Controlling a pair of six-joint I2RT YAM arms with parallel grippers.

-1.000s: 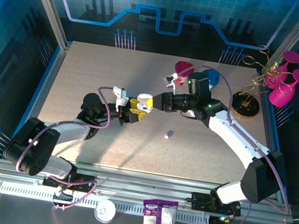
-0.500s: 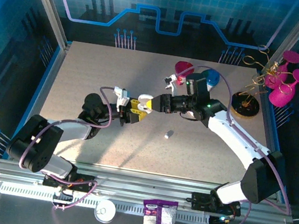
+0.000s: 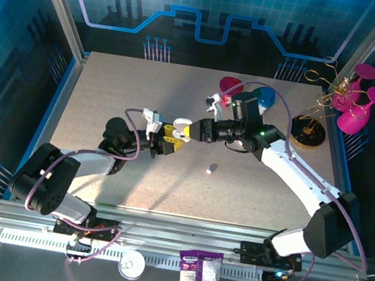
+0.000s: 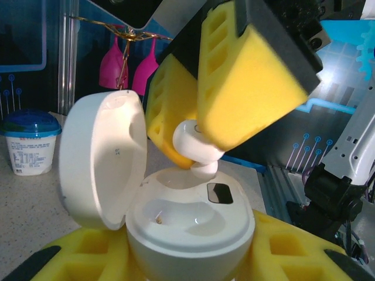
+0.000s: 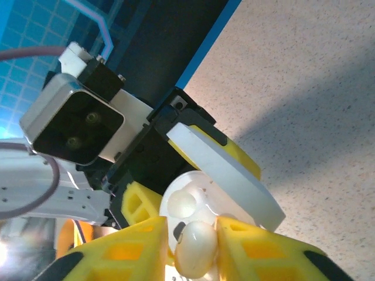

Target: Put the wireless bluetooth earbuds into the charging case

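Note:
The white charging case (image 4: 190, 225) is raised off the table with its lid (image 4: 99, 158) swung open, and my left gripper (image 4: 190, 257) is shut on its body. My right gripper (image 5: 196, 246) is shut on one white earbud (image 5: 196, 249). That earbud (image 4: 196, 146) is held stem-down at the rim of the case's far socket. The near socket is empty. From above, the two grippers meet at the table's middle: left gripper (image 3: 166, 141), right gripper (image 3: 183, 129). Another earbud (image 3: 212, 167) lies loose on the table just to their right.
A blue-lidded tub (image 3: 264, 96) and a pink cup (image 3: 229, 86) stand behind the right arm. A gold stand with pink glasses (image 3: 311, 124) occupies the back right corner. A snack bag (image 3: 200, 278) and a white disc (image 3: 131, 265) lie on the near rail.
The right arm has turned its gripper slightly. The left arm and the loose earbud have stayed where they were.

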